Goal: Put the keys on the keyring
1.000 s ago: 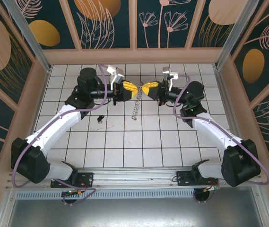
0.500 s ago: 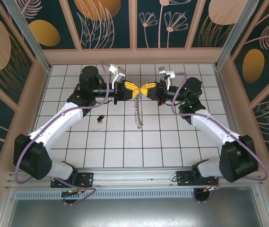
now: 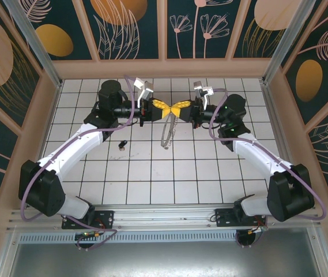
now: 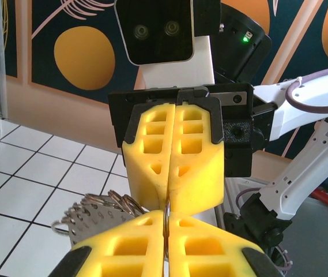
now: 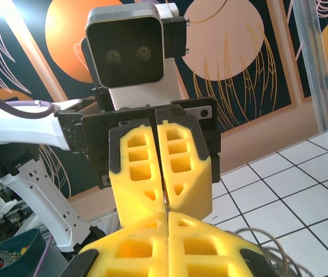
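Observation:
The keyring [image 3: 166,131], a thin silvery chain-like loop, hangs over the tiles between the two arms. My left gripper [image 3: 166,109] and right gripper [image 3: 177,109] meet tip to tip above it, both shut on its top. In the left wrist view the left gripper [image 4: 166,218] pinches the ring's thin wire [image 4: 166,209], and a bunch of silvery loops [image 4: 94,209] hangs to the left. Seen from the right wrist, the right gripper [image 5: 167,218] has a sliver of metal in its seam. A tiny dark piece lies on the floor to the left.
The white tiled floor [image 3: 198,173] is walled by a wooden frame with dark floral panels [image 3: 132,29]. Purple cables [image 3: 130,109] loop around both wrists. The arm bases sit on the rail at the near edge [image 3: 164,216].
The two grippers have come together tip to tip. The left jaws have closed onto the keyring's top, and the hanging loop has swung slightly.

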Tool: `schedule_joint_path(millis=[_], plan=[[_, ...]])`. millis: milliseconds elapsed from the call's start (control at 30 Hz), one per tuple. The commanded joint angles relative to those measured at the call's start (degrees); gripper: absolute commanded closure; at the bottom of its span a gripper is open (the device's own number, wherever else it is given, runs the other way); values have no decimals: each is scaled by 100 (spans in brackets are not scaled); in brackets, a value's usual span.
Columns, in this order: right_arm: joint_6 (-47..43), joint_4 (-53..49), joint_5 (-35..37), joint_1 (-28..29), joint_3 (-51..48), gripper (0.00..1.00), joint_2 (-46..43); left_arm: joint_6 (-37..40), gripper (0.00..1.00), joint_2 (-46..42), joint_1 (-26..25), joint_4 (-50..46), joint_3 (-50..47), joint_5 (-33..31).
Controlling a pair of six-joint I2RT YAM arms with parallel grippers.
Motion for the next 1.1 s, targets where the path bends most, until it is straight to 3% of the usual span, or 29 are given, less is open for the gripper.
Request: schedule_joint_path(millis=[0, 233, 600, 1067], plan=[[-96, 267, -40, -44, 193, 100, -7, -107, 94, 68, 21, 287, 7, 270], [-33, 369, -34, -55, 167, 100, 20, -295, 100, 154, 21, 503, -2, 519], [86, 567, 43, -51, 135, 100, 102, -245, 100, 206, 12, 445, 21, 716], [134, 693, 155, -97, 100, 100, 231, 77, 100, -4, 12, 464, -231, -18]])
